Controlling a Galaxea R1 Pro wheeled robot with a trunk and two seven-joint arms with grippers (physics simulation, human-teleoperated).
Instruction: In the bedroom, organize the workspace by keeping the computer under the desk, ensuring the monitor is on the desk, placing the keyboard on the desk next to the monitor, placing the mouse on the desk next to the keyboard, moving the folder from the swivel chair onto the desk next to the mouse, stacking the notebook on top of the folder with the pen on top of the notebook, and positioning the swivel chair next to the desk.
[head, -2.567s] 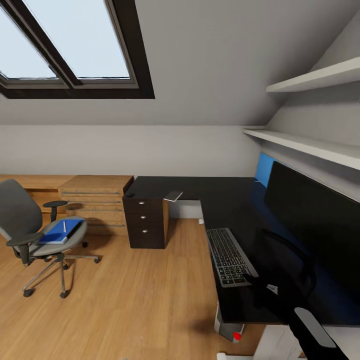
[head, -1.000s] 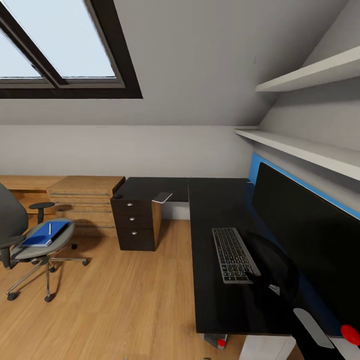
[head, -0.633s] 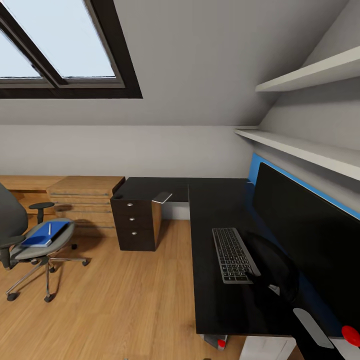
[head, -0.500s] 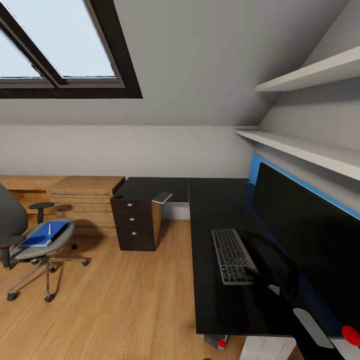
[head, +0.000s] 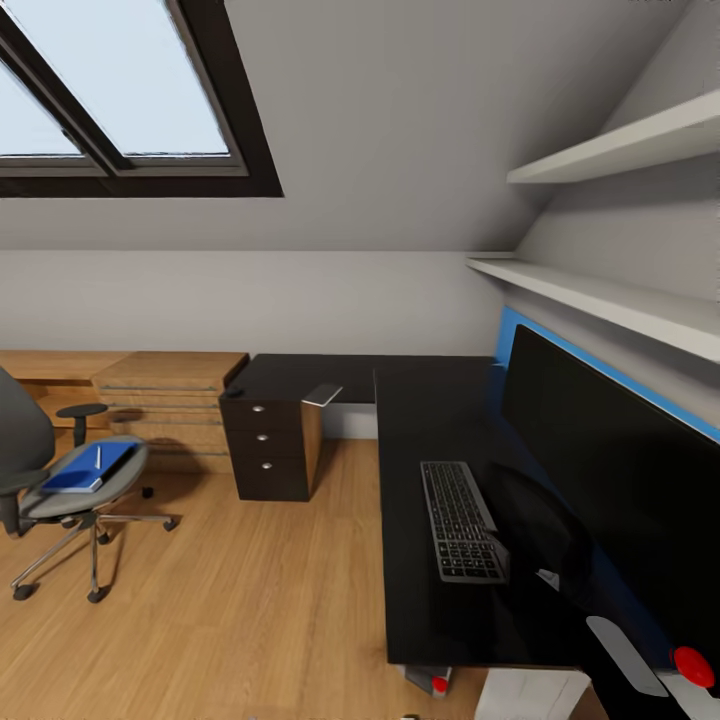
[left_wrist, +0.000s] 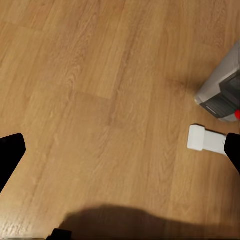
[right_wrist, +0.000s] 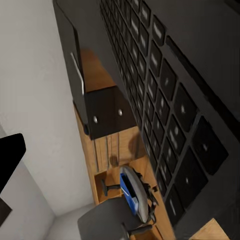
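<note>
Head view: folder (head: 88, 468) and pen (head: 98, 457) lie on swivel chair (head: 40, 470); claw states unclear.

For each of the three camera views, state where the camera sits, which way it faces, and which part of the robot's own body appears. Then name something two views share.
Head view: high on the robot, facing forward and down over the desk, keyboard and monitor; a dark arm shows at lower right.
Left wrist view: faces down at the wooden floor and the computer; dark fingertips show at the edges.
Right wrist view: close above the keyboard, looking along it; one fingertip shows.
Shared: the swivel chair with the folder shows in head and right wrist views.
</note>
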